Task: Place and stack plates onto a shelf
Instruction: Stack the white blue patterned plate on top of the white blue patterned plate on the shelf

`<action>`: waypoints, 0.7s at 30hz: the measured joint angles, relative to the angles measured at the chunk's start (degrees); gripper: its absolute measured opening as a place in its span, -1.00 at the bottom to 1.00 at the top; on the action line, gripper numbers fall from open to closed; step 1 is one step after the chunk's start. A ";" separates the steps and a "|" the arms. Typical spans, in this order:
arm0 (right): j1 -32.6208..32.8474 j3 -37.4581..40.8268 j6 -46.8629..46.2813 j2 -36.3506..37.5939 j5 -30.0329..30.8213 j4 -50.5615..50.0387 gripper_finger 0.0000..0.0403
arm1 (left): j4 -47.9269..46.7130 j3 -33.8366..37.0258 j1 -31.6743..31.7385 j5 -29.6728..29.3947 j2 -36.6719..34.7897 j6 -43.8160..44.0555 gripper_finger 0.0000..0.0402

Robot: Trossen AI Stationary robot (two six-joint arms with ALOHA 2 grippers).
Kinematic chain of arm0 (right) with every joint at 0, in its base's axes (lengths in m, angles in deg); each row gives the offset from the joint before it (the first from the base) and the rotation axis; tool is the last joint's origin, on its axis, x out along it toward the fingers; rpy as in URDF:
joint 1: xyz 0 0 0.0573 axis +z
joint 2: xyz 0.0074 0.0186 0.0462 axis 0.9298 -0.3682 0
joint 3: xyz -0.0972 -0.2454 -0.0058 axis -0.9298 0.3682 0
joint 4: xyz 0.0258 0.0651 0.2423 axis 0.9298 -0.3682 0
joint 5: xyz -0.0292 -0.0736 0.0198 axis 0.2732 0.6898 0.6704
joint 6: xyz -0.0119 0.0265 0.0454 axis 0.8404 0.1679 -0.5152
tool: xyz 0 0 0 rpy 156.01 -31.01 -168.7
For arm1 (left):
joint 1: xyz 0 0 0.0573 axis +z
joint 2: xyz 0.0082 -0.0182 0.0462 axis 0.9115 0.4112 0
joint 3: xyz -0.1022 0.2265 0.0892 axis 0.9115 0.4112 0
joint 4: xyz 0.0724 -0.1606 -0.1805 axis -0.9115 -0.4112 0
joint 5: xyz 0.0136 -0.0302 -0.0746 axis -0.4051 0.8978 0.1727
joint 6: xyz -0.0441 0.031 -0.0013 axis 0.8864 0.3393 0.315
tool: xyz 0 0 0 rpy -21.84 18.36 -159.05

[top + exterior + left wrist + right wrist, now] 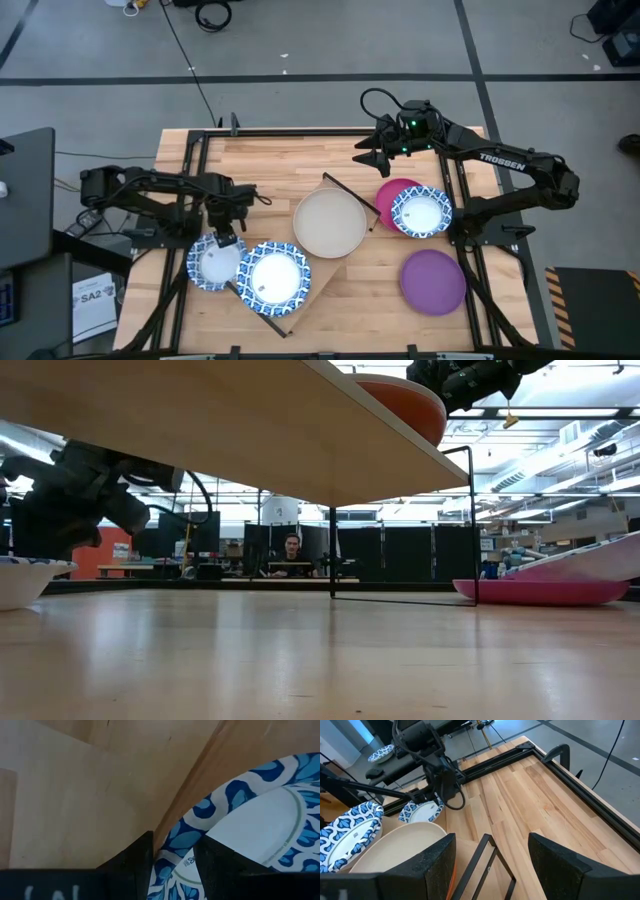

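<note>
Beige plate point(329, 222) and blue-rimmed plate point(274, 276) on shelf point(322, 268).

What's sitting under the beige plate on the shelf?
No other plate lies under the beige plate; its own orange underside shows from the low view. The shelf hides the table beneath.

likely a robotics lab (black partitions point(400, 555), ceiling strip lights point(520, 505)).

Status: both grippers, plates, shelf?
Left gripper closing on blue-rimmed plate at shelf edge. Right gripper open, empty, over bare table near beige plate. Nothing blocking.
</note>
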 joint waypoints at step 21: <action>0.00 0.00 -0.02 0.00 0.00 -0.02 0.26 | -1.28 0.00 0.05 0.37 0.78 1.39 -0.91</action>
